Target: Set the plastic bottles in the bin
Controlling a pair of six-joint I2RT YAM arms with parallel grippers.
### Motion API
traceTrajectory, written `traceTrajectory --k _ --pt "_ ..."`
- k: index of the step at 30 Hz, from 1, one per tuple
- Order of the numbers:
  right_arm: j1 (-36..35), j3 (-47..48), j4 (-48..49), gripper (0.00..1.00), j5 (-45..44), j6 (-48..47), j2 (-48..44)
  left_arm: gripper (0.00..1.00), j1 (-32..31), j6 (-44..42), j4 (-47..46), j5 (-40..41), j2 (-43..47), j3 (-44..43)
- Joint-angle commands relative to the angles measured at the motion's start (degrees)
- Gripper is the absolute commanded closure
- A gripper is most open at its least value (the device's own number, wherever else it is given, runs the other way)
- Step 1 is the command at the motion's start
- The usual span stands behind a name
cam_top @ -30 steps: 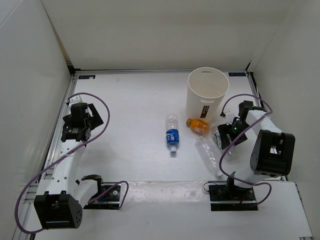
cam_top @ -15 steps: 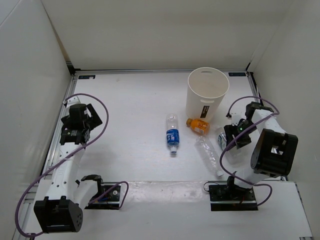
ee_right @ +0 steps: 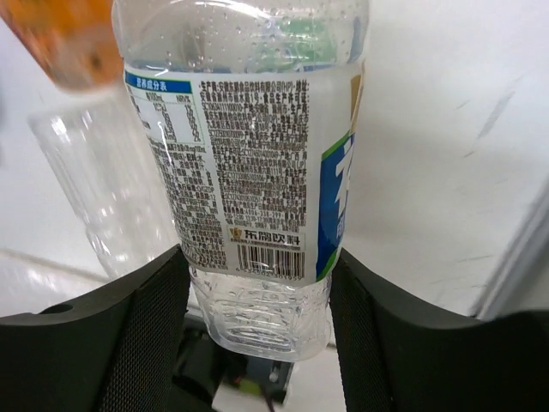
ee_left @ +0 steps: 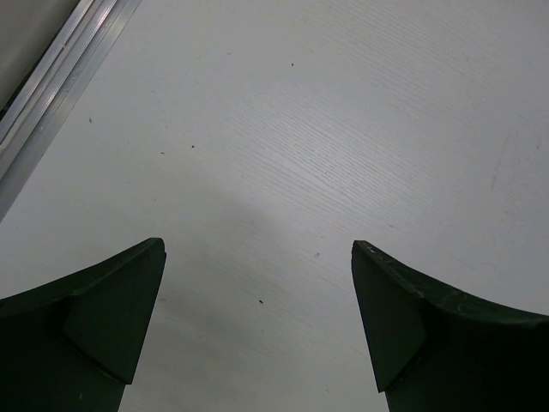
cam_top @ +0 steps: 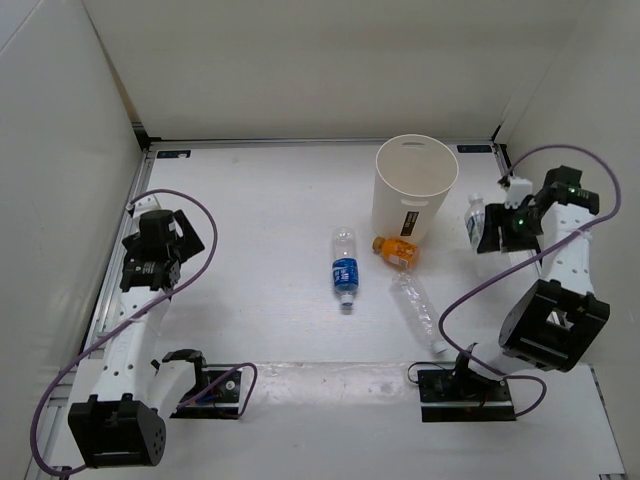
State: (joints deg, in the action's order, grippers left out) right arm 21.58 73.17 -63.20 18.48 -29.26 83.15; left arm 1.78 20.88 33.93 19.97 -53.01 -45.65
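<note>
Bin: white tapered bucket, upright, back-right of table.
Change: right gripper was low on the table beside orange bottle; now clamped on labelled clear bottle, raised just right of bin.
Left gripper: spread wide over bare table.
Surface: white woodgrain, aluminium rail, white walls.
Lying: blue-label bottle, crumpled clear bottle.
</note>
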Motion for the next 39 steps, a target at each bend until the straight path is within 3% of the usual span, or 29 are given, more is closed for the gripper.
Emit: traceTrajectory --k 1,9,16,20,24,28,36,39 --pt "0.2 8.2 1.0 1.00 4.5 6.5 -1.9 0.00 0.4 0.6 -1.3 -0.6 1.5 0.8" --pt "-0.8 22.8 11.8 1.00 7.9 21.3 -2.0 0.00 0.4 3.0 -3.3 -0.4 3.0 2.4" --pt "-5.1 27.7 26.2 1.00 12.2 30.7 -1.8 0.00 0.5 3.5 -4.0 -1.7 2.7 2.2" --pt "-10.1 27.6 37.3 1.00 13.9 29.4 -1.1 0.00 0.4 5.5 -3.4 -2.1 1.3 1.6" --pt "-14.5 26.2 42.0 1.00 14.9 29.5 0.4 0.00 0.5 6.4 -2.3 -1.8 -1.4 -0.4" --pt "-20.2 24.7 40.4 1.00 15.4 24.3 2.1 0.00 0.5 9.7 1.5 0.0 -3.6 -3.3" --pt "-23.1 17.2 37.0 1.00 14.7 21.5 4.1 0.00 0.5 7.0 3.3 -1.8 -4.8 -8.1" --pt "-24.0 15.5 35.4 0.93 14.7 18.0 4.4 0.00 0.5 6.8 3.1 -2.8 -5.1 -7.4"
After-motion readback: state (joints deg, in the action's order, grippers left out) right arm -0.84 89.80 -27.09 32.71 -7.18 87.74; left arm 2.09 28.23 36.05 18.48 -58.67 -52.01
